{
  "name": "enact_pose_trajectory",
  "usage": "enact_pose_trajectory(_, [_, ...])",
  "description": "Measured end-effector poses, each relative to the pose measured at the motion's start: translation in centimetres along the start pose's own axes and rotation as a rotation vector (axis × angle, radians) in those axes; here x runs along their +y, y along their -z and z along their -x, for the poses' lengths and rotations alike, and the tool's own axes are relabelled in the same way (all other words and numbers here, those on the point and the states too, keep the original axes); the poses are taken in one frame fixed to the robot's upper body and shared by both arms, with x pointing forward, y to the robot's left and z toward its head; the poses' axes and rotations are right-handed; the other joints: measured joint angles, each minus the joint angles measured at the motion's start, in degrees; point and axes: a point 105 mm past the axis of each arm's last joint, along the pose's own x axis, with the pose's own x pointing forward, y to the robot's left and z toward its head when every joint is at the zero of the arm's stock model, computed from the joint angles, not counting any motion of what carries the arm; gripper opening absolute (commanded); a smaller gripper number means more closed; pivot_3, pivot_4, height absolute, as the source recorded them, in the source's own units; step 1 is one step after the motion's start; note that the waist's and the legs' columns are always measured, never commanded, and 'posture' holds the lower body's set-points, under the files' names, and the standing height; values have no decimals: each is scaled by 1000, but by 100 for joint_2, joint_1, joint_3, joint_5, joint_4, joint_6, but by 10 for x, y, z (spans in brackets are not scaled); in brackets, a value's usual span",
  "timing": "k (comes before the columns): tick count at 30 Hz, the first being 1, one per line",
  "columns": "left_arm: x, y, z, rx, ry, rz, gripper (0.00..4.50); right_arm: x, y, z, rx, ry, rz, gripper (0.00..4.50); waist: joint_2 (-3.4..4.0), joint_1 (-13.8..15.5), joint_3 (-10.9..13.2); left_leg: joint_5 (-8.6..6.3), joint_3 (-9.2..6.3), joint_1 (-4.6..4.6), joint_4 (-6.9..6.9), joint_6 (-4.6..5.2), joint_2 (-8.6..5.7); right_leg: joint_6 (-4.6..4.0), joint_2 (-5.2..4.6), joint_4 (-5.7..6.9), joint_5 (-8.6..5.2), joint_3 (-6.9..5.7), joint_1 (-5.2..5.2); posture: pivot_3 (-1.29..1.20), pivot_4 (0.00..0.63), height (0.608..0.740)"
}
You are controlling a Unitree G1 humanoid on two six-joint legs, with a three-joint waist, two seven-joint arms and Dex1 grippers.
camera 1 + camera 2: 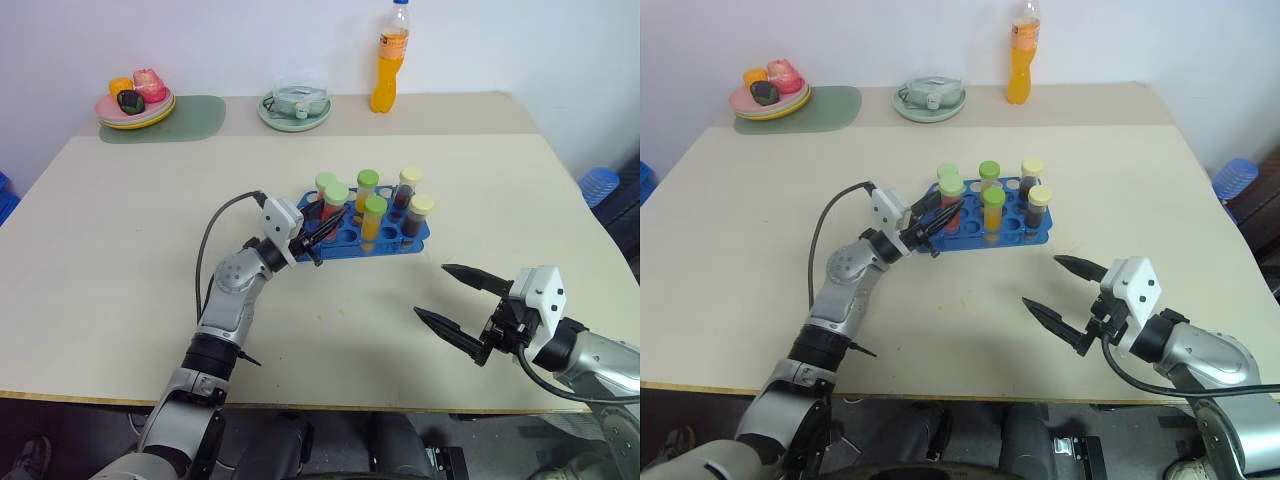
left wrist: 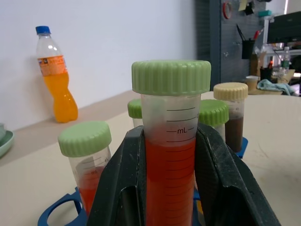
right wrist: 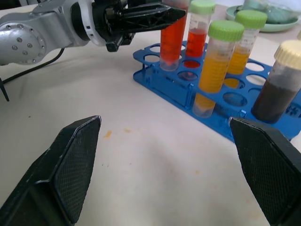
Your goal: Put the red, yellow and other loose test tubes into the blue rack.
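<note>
The blue rack (image 1: 352, 238) stands in the middle of the table and holds several upright capped test tubes: red, yellow and dark brown ones. My left gripper (image 1: 318, 232) is shut on a green-capped red tube (image 2: 170, 165) at the rack's left end. Black fingers (image 2: 121, 188) press that tube from both sides, and its lower end stands in a rack hole (image 3: 167, 66). A second red tube (image 2: 89, 165) stands just beside it. My right gripper (image 1: 431, 290) hovers open and empty over bare table, in front of and to the right of the rack (image 3: 188, 89).
An orange soda bottle (image 1: 390, 58) and a round pale green dish (image 1: 294, 105) stand at the table's far edge. Stacked plates with toy food (image 1: 135, 100) sit on a green mat (image 1: 190, 118) at the far left. A blue stool (image 1: 600, 183) is beyond the right edge.
</note>
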Motion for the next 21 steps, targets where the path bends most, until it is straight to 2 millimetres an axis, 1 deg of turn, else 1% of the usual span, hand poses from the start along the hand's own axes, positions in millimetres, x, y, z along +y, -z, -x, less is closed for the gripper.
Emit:
enact_pose_trajectory(3, [-3,7,5,23,5,20,785,-1,-1,0,-3,5,4,4500,0,-1,0,0,0,0,-1,1,0,0,1,0,0,0,0,0,150,740])
enact_pose_trajectory(12, [-3,9,5,32,5,37,785,-1,-1,0,-8,9,3,4500,0,0,0,-2,0,0,-1,3,0,0,0,-2,0,0,0,0,150,740])
enact_pose_trajectory(14, [-2,9,6,27,9,74,1844,-1,-1,0,-9,10,3,4500,0,-1,0,-2,0,0,-1,3,0,0,1,-2,0,0,0,0,150,740])
enact_pose_trajectory(15, [-3,9,6,26,23,95,2240,-1,-1,0,-8,10,3,4500,0,-1,0,-2,0,0,-1,3,0,0,0,-2,0,0,0,0,150,740])
enact_pose_trajectory(19, [-5,12,5,37,29,119,4295,-1,-1,0,-14,12,2,4500,-1,-1,1,-2,0,-1,-1,3,0,0,1,-2,0,0,0,0,150,740])
enact_pose_trajectory(21, [-5,11,5,38,28,120,4295,0,-1,-1,-14,12,1,4500,-1,-1,0,-2,0,-1,-1,3,0,0,1,-2,0,0,0,0,150,740])
